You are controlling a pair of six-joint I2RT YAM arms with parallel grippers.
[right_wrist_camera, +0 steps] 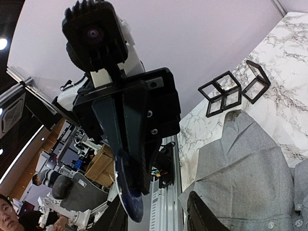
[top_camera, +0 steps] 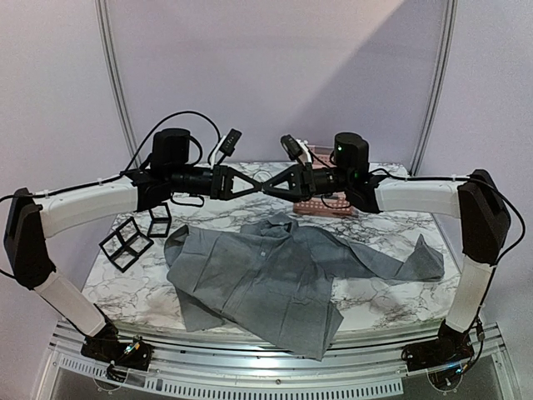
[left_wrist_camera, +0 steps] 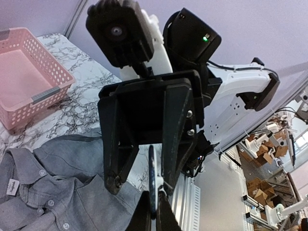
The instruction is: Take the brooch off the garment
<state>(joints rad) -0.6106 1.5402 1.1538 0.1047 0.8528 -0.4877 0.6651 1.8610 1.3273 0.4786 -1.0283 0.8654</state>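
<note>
One garment (top_camera: 275, 275), one brooch (right_wrist_camera: 130, 195) — one pink basket (left_wrist_camera: 29, 82).

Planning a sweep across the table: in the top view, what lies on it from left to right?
Black wire cube frames → large grey cloth garment. The pink plastic basket overlaps it, so is left out.

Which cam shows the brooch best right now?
Right wrist: the brooch shows its dark round face, pinched by the left gripper. Left wrist sees it only edge-on, a thin sliver between its own fingers. Top external: too small to make out.
</note>
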